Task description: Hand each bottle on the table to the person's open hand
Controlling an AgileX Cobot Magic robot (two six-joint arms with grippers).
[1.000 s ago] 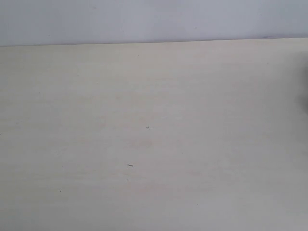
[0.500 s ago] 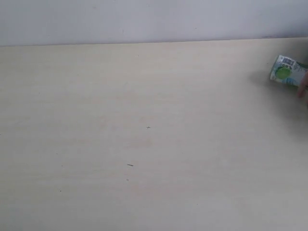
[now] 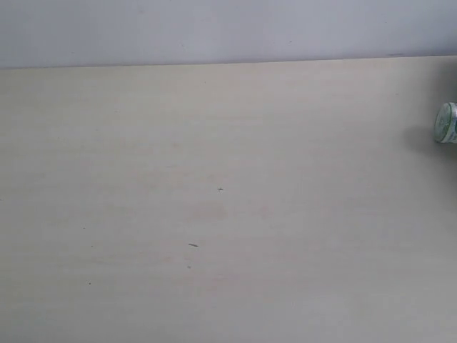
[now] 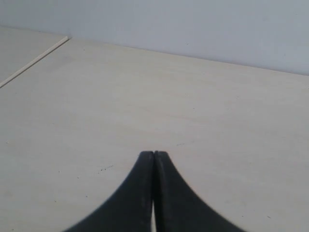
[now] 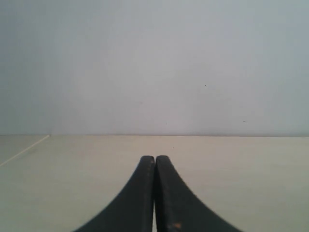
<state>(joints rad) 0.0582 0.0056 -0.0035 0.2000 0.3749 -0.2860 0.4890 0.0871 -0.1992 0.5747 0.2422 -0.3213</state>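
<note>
The pale cream table (image 3: 214, 143) fills the exterior view. At its far right edge only the rounded end of one bottle (image 3: 447, 123) shows, green and white, cut off by the frame. The other bottles are out of view, and neither arm appears in this view. In the left wrist view my left gripper (image 4: 154, 153) is shut, black fingertips pressed together over bare table (image 4: 203, 106), holding nothing. In the right wrist view my right gripper (image 5: 154, 157) is likewise shut and empty above the table (image 5: 241, 164). No hand is visible.
A pale grey wall (image 3: 214, 28) runs behind the table's far edge. A few tiny dark specks (image 3: 193, 245) mark the tabletop. In the left wrist view a thin seam or table edge (image 4: 34, 60) runs diagonally at one corner.
One second ago no bottle showed. Half a second ago the green-labelled bottle and a bit of a hand appeared at the right edge. Now the bottle sits lower and further right, mostly out of frame.
</note>
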